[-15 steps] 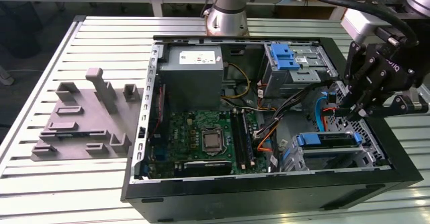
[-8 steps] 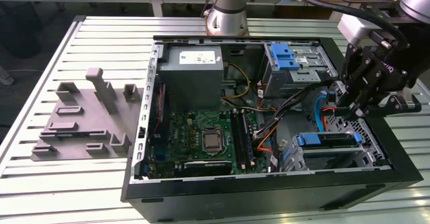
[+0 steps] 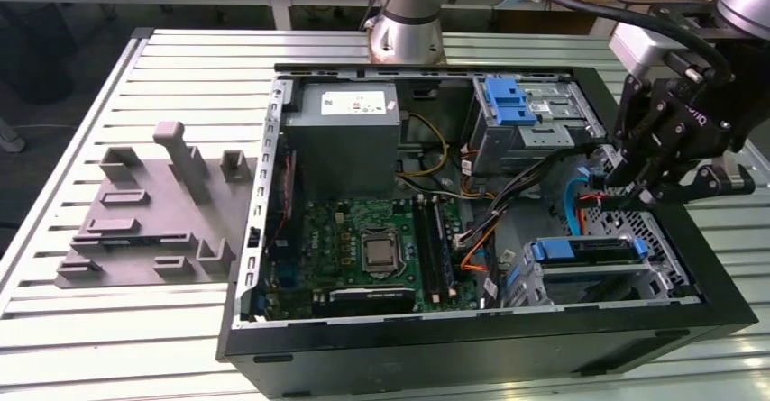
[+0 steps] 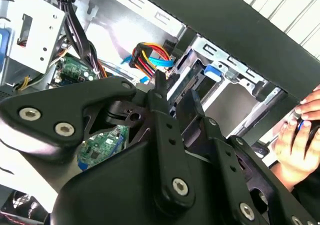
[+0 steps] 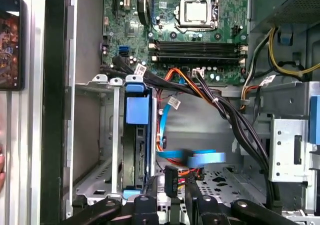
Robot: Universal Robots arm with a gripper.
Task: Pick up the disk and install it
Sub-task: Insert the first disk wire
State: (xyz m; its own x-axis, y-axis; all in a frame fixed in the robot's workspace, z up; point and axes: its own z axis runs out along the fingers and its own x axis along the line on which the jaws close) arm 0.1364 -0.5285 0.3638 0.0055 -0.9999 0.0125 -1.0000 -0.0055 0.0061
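Note:
The disk [image 3: 583,250] sits slotted into the lower drive cage [image 3: 655,239] of the open computer case, with its blue carrier edge facing up. In the first wrist view the disk [image 5: 137,110] stands on edge inside that metal cage [image 5: 95,135], its blue frame running along it. My gripper [image 3: 614,198] hangs just above and behind the cage, apart from the disk, near the loose cables. In both wrist views the gripper [image 4: 175,90] [image 5: 172,200] is open with a narrow gap and holds nothing.
Coloured power wires [image 4: 150,52] and a blue data cable [image 5: 202,159] dangle close to the fingertips. The motherboard [image 3: 373,248], grey power supply [image 3: 349,135] and upper cage with blue latch [image 3: 517,104] fill the case. A grey fixture [image 3: 144,212] lies on the table. A person's hand [image 4: 300,130] is beside the case.

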